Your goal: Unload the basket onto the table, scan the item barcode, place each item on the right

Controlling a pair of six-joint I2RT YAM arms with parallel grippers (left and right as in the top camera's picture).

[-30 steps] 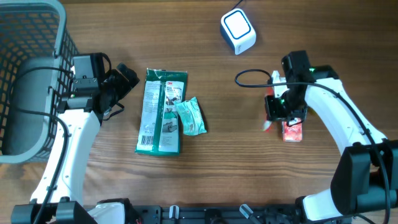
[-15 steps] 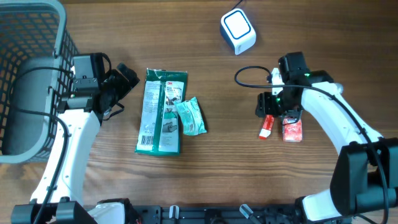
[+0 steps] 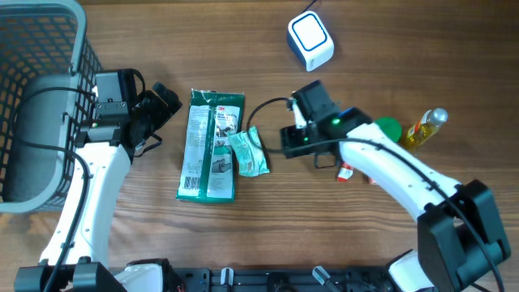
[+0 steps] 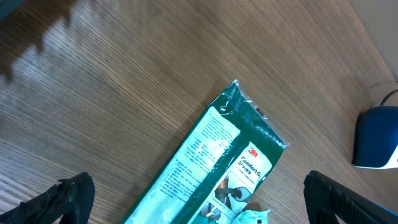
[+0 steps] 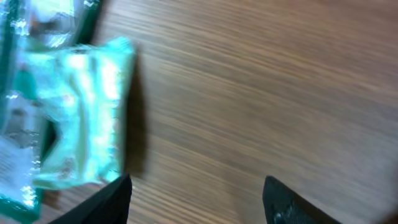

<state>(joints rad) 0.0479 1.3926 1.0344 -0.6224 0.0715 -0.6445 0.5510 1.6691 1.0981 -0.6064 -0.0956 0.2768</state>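
Observation:
The white and blue scanner (image 3: 310, 40) stands at the back of the table and shows as a blue block (image 4: 376, 137) in the left wrist view. A long green 3M packet (image 3: 209, 146) (image 4: 230, 155) lies left of centre, with a small pale green packet (image 3: 250, 152) (image 5: 74, 143) against its right side. My right gripper (image 3: 302, 148) (image 5: 199, 205) hovers just right of the small packet, open with nothing between its fingers. My left gripper (image 3: 166, 101) (image 4: 208, 205) is wide open just left of the top left end of the long packet.
A grey wire basket (image 3: 49, 49) fills the far left. A small red item (image 3: 346, 171) lies under the right arm. A green-capped thing (image 3: 388, 128) and a yellow bottle (image 3: 423, 128) lie at the right.
My right gripper opened and let go of the red item, then swung left to the small pale green packet. The bottle at the right came into view. The left arm stayed still.

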